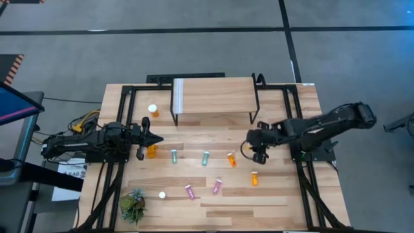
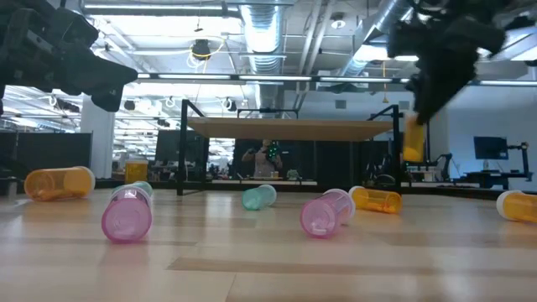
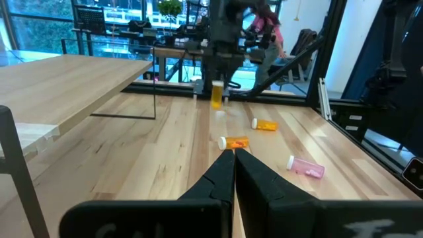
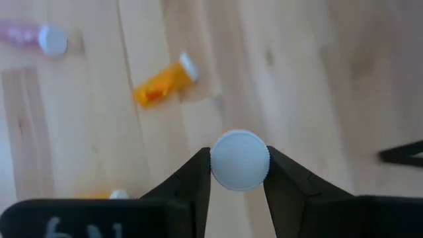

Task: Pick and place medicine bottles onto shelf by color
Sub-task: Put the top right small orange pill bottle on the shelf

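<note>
Right gripper (image 4: 239,173) pinches white cap (image 4: 240,160) (orange bottle (image 2: 413,138) visible low).

L gripper (image 3: 233,153) closed; R gripper (image 4: 239,160) clamped, raised

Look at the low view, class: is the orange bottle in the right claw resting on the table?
No. The orange bottle hangs upright from the right claw, clear of the tabletop.
</note>
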`<state>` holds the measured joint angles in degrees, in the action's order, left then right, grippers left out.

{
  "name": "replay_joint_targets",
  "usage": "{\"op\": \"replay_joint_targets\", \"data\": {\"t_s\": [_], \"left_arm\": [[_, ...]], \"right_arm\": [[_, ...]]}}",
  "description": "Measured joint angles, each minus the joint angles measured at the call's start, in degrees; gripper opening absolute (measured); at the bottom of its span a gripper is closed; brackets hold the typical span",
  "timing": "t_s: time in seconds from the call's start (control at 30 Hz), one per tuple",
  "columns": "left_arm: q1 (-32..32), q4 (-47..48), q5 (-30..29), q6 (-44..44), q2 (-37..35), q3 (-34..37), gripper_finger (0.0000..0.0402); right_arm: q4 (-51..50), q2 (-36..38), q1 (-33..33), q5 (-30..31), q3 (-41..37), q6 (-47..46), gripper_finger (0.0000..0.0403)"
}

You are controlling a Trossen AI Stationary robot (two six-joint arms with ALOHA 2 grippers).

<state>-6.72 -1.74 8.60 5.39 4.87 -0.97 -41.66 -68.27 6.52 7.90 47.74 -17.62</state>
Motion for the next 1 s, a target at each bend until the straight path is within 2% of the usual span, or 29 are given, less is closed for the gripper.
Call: {"op": "replay_joint_targets", "data": {"t_s": [0.47,0.67,1.0], "left_arm": [[0.00,0.00,0.00,0.01,-0.01,0.00,0.0000],[0.02,-0.02,0.00,0.00,0.01,0.00,0.0000],[0.00,-0.01,-0.02,0.01,0.00,0.00,0.0000]], "right_arm": [[-4.65,0.04,-17.23,-0.25,15.82,15.14,0.0140],[-4.57,0.01,-25.51,-0.91,19.72,19.21,0.0139],[-4.75,-2.64,-37.07,-6.58,23.84,22.10,0.0143]]}}
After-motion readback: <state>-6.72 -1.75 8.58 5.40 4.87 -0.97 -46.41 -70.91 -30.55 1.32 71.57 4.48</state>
